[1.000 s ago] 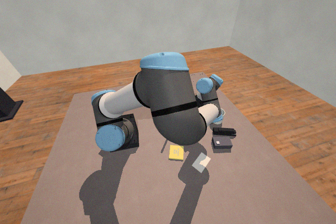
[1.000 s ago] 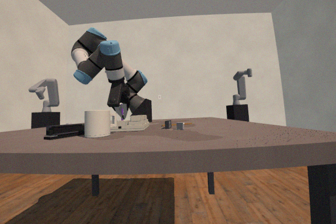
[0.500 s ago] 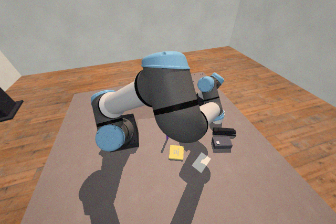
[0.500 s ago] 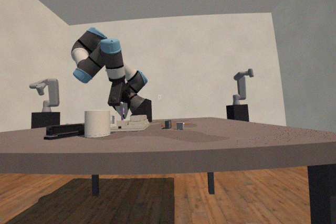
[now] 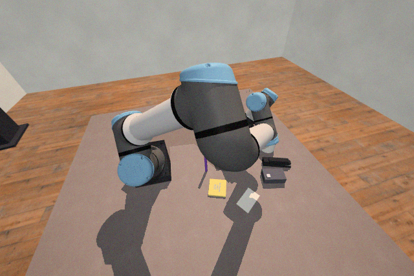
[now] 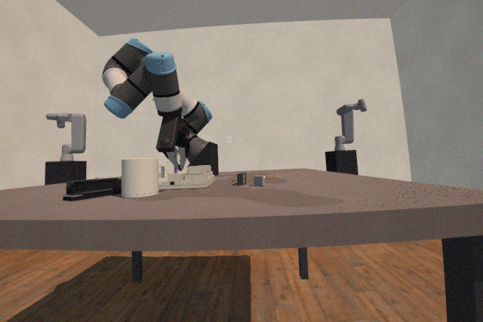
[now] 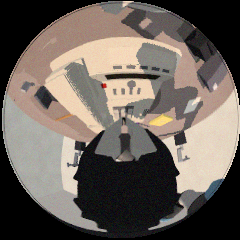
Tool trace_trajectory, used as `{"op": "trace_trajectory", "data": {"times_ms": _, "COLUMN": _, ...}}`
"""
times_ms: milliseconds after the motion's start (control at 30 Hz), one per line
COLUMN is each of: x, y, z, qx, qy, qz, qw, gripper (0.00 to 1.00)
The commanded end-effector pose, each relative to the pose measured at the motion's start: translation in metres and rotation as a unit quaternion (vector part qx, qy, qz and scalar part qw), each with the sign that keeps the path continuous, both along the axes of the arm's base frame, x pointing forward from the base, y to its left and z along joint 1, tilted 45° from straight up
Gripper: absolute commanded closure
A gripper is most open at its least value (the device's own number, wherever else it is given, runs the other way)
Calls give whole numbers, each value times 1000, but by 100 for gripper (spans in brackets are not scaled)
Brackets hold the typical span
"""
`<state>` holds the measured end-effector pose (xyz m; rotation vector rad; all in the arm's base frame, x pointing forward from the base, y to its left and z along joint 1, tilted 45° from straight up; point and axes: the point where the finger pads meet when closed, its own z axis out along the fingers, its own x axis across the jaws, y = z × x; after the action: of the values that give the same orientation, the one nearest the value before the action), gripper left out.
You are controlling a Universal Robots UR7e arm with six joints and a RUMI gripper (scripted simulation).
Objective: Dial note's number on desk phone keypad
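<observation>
The cream desk phone (image 7: 120, 75) fills the wrist view, with its handset (image 7: 75, 92) lying in the cradle on the left and rows of grey keys (image 7: 126, 90) beside a red key (image 7: 104, 85). My gripper (image 7: 123, 117) is shut and empty, and its joined fingertips point down at the near edge of the keypad. I cannot tell whether they touch a key. From the side, the gripper (image 6: 177, 162) hangs just over the phone (image 6: 191, 179). In the overhead view my arm hides the phone. A yellow note (image 5: 217, 188) lies on the table in front of it.
A white mug (image 6: 139, 177) stands close beside the phone. A black stapler (image 5: 276, 161), a dark box (image 5: 273, 175), a grey sheet with a small pale slip (image 5: 248, 200) and a purple pen (image 5: 205, 164) lie nearby. Two small cubes (image 6: 249, 179) sit farther off.
</observation>
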<state>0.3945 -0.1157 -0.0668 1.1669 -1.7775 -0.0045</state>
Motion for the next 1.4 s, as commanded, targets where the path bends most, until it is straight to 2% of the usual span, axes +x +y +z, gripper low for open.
{"op": "trace_trajectory", "data": {"times_ms": 0, "x": 1, "y": 0, "z": 0, "qx": 0, "qy": 0, "qz": 0, "qw": 1000, "gripper": 100}}
{"op": "trace_trajectory", "data": {"times_ms": 400, "x": -1, "y": -8, "z": -8, "qx": 0, "qy": 0, "qz": 0, "qw": 1000, "gripper": 100}}
{"op": "trace_trajectory", "data": {"times_ms": 1367, "x": -2, "y": -10, "z": -10, "qx": 0, "qy": 0, "qz": 0, "qw": 1000, "gripper": 100}}
